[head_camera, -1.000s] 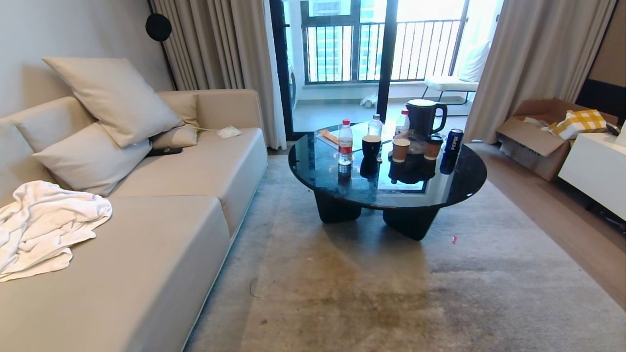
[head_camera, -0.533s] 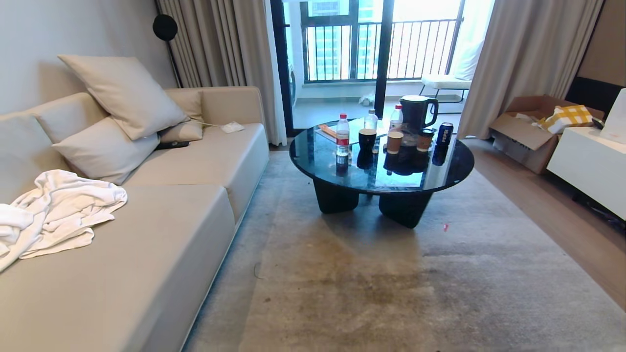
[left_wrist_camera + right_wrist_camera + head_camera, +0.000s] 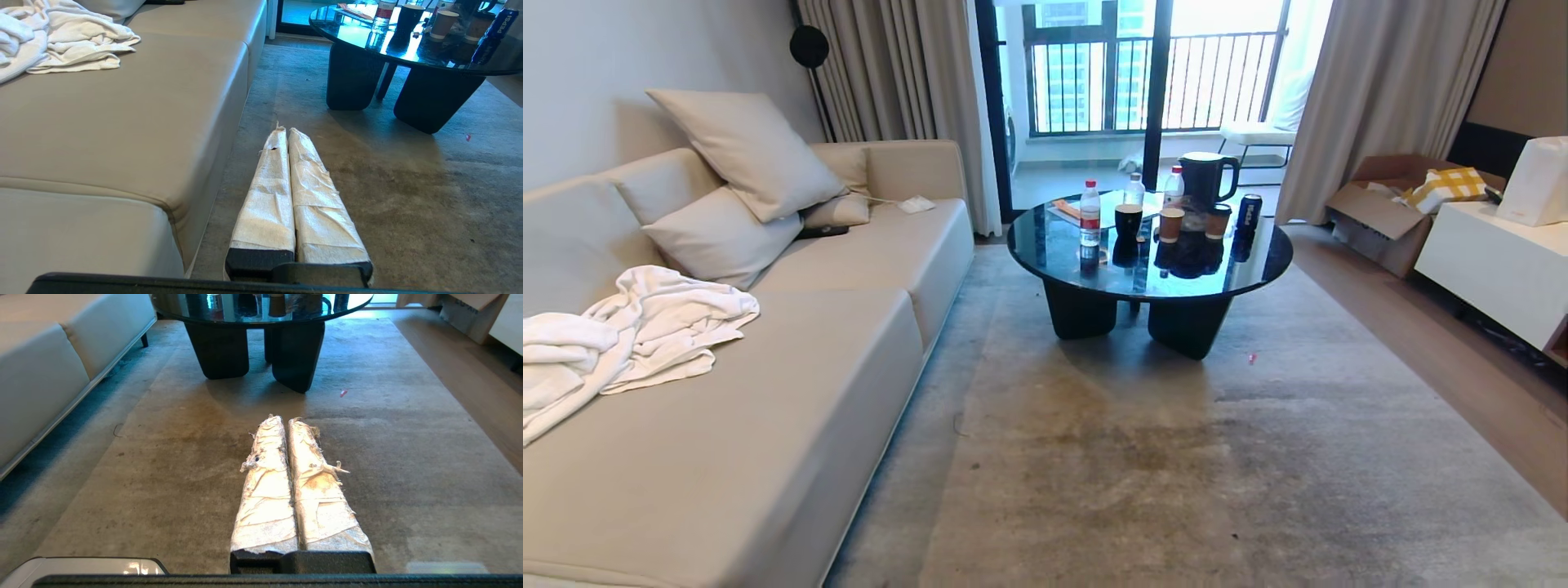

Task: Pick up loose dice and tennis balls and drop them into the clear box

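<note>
Whole head view is sliding w/ the base, table (image 3: 1150,282) drifting up-frame, 2 grippers, left gripper (image 3: 288,132) & right gripper (image 3: 286,420), riding fully closed & empty, prob. parked for travel.

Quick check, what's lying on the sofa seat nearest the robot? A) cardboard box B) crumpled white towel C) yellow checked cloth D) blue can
B: a crumpled white towel lies on the beige sofa seat; the blue can stands on the round black table.
</note>
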Motion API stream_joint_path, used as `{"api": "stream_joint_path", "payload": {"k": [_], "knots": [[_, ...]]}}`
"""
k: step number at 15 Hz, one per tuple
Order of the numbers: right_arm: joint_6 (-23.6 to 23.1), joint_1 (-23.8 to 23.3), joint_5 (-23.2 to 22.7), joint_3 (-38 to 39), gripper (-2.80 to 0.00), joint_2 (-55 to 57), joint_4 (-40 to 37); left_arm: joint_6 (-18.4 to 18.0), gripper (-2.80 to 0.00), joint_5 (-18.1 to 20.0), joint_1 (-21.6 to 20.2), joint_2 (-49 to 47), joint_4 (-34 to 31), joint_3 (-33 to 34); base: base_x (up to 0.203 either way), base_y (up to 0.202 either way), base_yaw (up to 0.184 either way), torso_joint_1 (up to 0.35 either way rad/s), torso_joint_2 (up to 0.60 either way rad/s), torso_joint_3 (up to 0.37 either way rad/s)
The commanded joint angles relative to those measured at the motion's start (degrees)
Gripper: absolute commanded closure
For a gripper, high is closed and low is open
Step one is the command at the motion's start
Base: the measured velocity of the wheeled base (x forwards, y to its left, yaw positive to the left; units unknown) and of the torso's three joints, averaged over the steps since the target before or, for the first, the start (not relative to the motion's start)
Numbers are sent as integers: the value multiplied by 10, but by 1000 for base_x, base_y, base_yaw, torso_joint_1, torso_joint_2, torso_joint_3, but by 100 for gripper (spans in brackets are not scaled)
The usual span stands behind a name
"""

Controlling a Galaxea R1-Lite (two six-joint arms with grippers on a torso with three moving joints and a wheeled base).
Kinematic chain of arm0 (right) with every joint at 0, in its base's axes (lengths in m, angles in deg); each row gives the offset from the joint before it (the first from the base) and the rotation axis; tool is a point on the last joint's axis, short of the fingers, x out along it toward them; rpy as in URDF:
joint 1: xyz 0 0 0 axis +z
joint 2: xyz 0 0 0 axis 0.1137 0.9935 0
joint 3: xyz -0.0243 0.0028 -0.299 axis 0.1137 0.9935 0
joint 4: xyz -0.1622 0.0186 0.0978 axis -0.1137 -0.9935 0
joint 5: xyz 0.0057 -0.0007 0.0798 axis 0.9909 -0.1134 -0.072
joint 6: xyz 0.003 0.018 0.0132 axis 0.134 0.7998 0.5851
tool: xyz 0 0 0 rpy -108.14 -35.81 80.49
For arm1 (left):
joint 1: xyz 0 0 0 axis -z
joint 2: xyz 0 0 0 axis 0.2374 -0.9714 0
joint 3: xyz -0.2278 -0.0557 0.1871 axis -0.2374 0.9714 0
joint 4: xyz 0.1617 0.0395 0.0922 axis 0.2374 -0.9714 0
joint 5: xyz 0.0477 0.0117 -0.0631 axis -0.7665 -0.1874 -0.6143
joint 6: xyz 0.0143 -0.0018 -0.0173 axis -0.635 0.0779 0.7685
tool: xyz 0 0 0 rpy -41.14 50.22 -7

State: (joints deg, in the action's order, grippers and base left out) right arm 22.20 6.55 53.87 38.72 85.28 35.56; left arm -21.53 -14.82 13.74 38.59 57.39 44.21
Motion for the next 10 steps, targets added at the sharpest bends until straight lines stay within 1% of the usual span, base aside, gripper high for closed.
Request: {"api": "stream_joint_path", "payload": {"k": [1, 10], "knots": [[0, 1, 0, 0, 0, 0, 0, 0, 0, 0, 0, 0, 0, 0, -182, 0, -3, 2, 6, 2], [0, 1, 0, 0, 0, 0, 0, 0, 0, 0, 0, 0, 0, 0, -185, 0, 0, 3, 3, 1]]}}
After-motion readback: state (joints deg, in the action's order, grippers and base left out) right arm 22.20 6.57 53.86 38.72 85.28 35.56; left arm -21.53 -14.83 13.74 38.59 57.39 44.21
